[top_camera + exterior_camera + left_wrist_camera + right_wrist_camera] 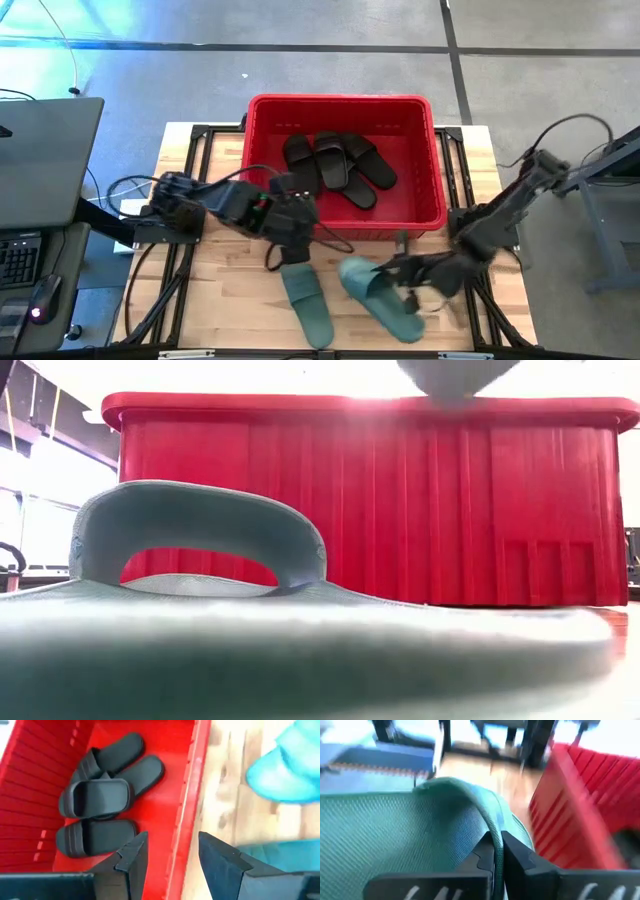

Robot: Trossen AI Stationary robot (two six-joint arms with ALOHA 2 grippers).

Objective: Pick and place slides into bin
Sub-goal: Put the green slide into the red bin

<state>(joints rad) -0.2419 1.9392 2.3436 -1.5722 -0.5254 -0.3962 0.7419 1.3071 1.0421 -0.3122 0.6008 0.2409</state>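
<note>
The red bin [345, 110] stands at the table's far middle with several black slides [335, 160] lying in it; they also show in the left wrist view [100, 800]. Two teal slides lie near the front: one [305, 300] free, resting on its sole, and one [385, 300] to its right. My left gripper [295, 228] is open and empty above the bin's near rim [192, 795]. My right gripper [402, 272] is shut on the right teal slide's strap. The low view shows the free slide [200, 540] close up in front of the bin wall [450, 510]. My right gripper pinches the teal slide's strap [492, 827] between its two fingers, at the strap's edge where it curves down toward the sole. The fingers come from the table's right, slanting down. Whether the slide is clear of the table, I cannot tell.
A black frame [190, 180] runs along the table's edges. A laptop and a desk [40, 170] stand off the table's left side. Bare wood [230, 300] lies at the front left.
</note>
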